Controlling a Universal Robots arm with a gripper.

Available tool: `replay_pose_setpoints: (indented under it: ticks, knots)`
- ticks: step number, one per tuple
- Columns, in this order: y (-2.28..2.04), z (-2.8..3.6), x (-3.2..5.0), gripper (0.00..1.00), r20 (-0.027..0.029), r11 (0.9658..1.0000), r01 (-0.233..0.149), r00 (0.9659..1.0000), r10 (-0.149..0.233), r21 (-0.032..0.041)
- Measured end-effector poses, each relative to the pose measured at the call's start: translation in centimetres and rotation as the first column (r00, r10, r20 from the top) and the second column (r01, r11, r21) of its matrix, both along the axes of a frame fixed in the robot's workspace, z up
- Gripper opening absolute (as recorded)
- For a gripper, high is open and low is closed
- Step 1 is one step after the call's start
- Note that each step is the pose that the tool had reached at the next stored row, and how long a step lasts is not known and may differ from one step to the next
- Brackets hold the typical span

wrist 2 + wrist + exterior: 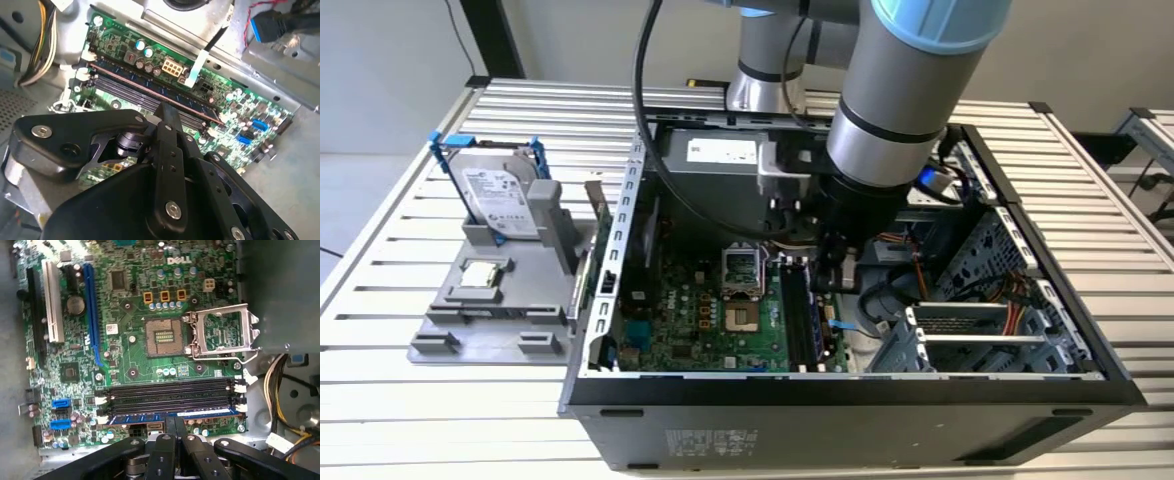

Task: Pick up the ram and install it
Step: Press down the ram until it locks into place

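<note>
Gripper (pixel 174 427) fingers look pinched together over the ram (pixel 172 417) sitting in its slot (outermost one), so I'd press straight down, evenly, until clips latch.

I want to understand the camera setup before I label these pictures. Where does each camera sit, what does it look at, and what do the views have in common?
Exterior view: off the arm, above, looking down at the open computer case on a slatted table; the arm reaches inside.
First wrist view: on the arm, looking down at the motherboard; the gripper sits at the memory slots.
Second wrist view: on the arm, looking obliquely past the gripper at the ram in its slot.
Both wrist views share gripper, ram and slots.
</note>
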State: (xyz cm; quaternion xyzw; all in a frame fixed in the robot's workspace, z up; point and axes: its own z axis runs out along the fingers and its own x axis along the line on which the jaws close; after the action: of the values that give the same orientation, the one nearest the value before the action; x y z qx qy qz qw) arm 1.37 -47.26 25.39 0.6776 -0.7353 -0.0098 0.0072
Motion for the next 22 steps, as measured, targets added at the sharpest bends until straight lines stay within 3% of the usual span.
replay_pose_setpoints:
  ticks: [3,7,22]
  knots:
    - [0.0,0.0,-0.01,0.0,0.0001,0.9986,-0.054,0.9986,0.054,0.0001]
    - [0.0,-0.08,0.0,0.0,0.0002,0.9981,-0.061,0.9981,0.061,0.0001]
    - [-0.01,-2.82,0.21,0.0,0.0005,0.9968,-0.08,0.9968,0.08,0.0001]
